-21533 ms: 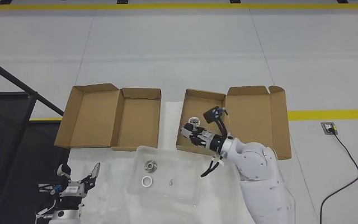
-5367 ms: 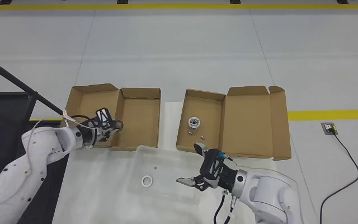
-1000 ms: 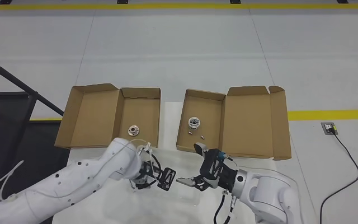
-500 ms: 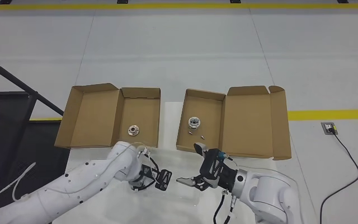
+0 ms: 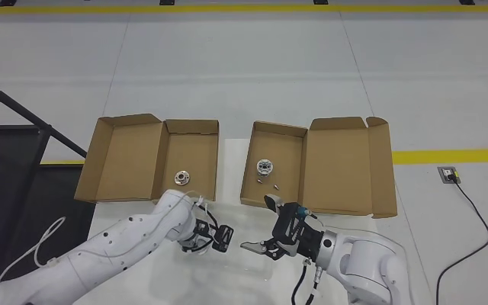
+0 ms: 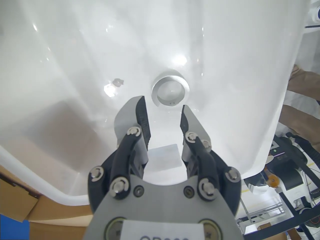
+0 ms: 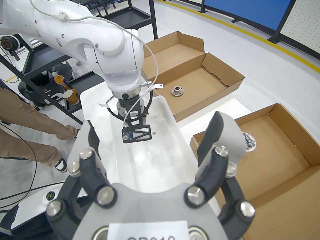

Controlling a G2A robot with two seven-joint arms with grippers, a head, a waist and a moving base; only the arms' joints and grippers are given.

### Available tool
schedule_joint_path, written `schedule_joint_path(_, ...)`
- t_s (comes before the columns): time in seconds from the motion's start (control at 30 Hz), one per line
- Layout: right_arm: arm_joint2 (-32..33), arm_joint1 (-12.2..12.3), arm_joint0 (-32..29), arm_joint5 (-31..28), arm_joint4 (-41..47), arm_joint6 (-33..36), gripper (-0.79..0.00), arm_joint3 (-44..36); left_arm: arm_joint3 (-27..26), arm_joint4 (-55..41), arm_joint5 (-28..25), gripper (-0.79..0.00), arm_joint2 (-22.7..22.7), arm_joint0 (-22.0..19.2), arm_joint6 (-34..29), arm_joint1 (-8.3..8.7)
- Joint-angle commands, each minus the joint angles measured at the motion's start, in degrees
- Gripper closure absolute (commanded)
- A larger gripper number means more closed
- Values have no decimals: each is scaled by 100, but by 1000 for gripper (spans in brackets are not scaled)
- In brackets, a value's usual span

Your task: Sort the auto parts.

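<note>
So, biggest first: a white table (image 5: 232,179) holds two open cardboard boxes, the left box (image 5: 191,152) and the right box (image 5: 282,149), side by side at the far edge. A white plastic tub (image 5: 244,221) sits just in front of them. The left gripper (image 6: 162,103) is down inside the tub with its jaws apart and nothing between them. The right gripper (image 7: 153,122) hangs over the tub's other end, spread wide and empty too. A metal flange (image 5: 181,177) lies flat on the floor of the left box, and a round silver part (image 5: 264,165) lies in the right box with a couple of tiny bits (image 5: 276,184) beside it. The white ring (image 6: 170,91) is on the tub floor just past the left fingertips, not touching them, and a little screw-like piece (image 6: 117,82) lies near it.
</note>
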Motion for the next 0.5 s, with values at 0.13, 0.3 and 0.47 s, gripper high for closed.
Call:
schedule_joint_path(0.13, 0, 0, 0, 0, 0, 0, -785, 0, 179, 25, 0, -339, 0, 21, 0, -162)
schedule_joint_path(0.3, 0, 0, 0, 0, 0, 0, -785, 0, 285, 61, 0, -317, 0, 49, 0, -290)
schedule_joint_path(0.47, 0, 0, 0, 0, 0, 0, -785, 0, 420, 115, 0, -286, 0, 81, 0, -396)
